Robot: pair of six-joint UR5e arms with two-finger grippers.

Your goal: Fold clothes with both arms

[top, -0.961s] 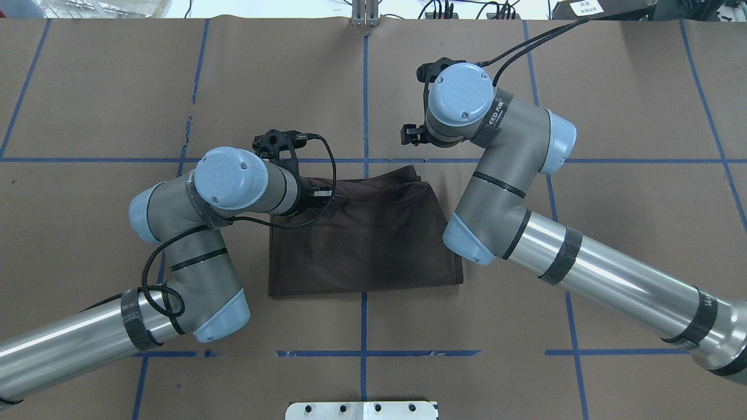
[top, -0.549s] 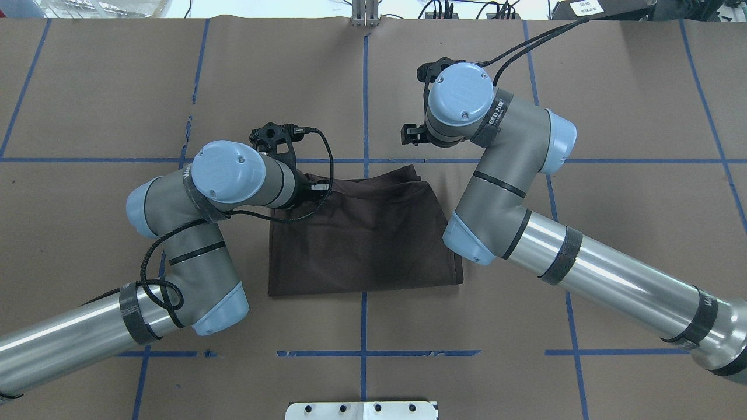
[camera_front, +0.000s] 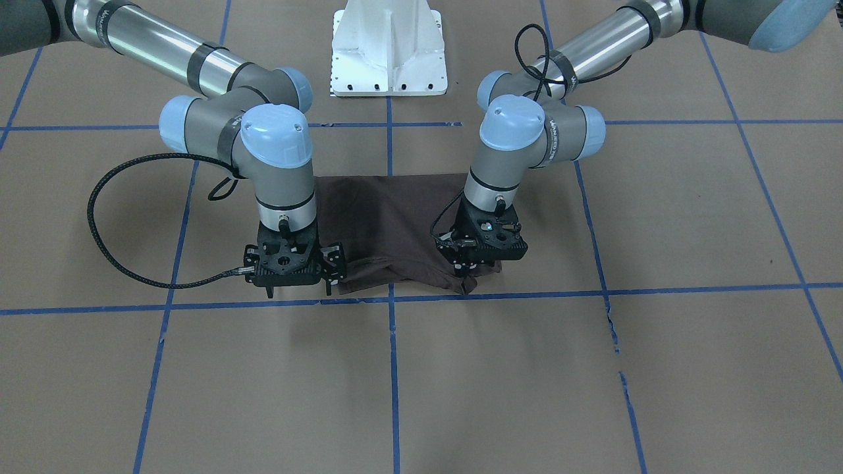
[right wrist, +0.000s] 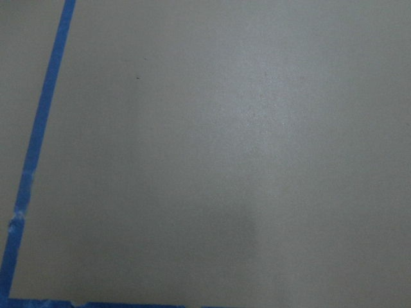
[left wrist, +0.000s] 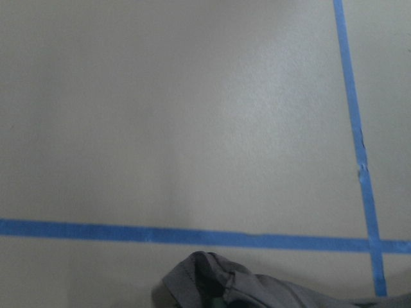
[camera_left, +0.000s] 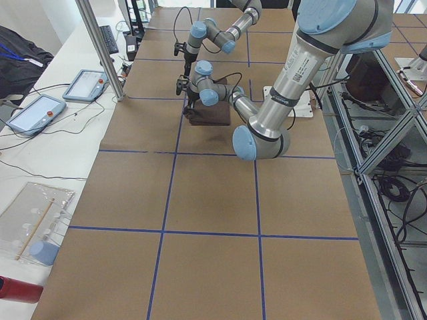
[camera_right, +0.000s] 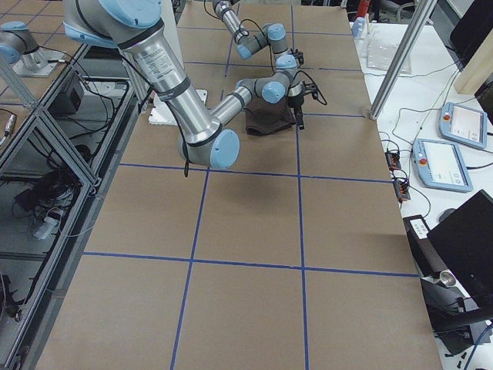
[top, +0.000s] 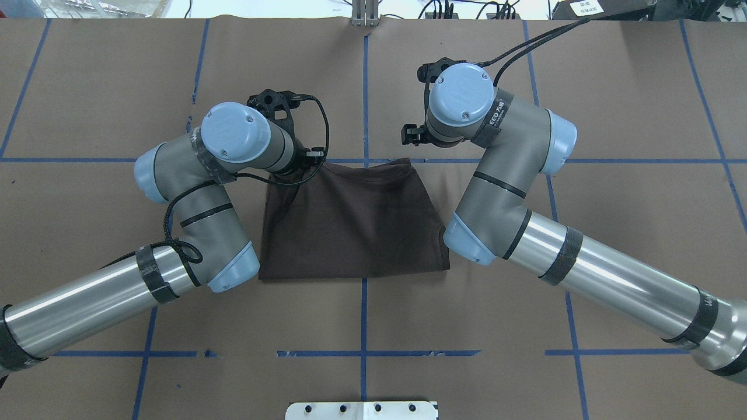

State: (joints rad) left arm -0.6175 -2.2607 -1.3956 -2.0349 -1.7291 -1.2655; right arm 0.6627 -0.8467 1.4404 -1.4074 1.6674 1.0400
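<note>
1. Front-facing view: the dark brown T-shirt [camera_front: 388, 217] lies folded on the brown table paper [camera_front: 593, 368], in front of the white pedestal [camera_front: 388, 46]. The left gripper [camera_front: 475, 266] points down over the T-shirt's 4 o'clock corner and pinches bunched cloth there. That corner is rucked and sits just short of a blue tape line [camera_front: 527, 289]. The right gripper [camera_front: 290, 276] stands at the 8 o'clock corner, just beside the cloth edge. Its fingers are spread wide.
2. Overhead view: the T-shirt [top: 350, 221] lies between the two arms. The left arm's wrist covers its 11 o'clock corner and hides the fingers. The right gripper [top: 413, 134] sits at 1 o'clock, past the far edge.
3. Left side view: the T-shirt [camera_left: 208, 115] is a small dark patch below both wrists. Finger detail is too small to judge.
4. Right side view: the same holds, with the T-shirt [camera_right: 266, 123] under the wrists.
5. Left wrist view: a bunched hem [left wrist: 237, 285] shows at 6 o'clock, with tape just beyond it.
6. Right wrist view: table paper, with tape along the 9 o'clock edge.
</note>
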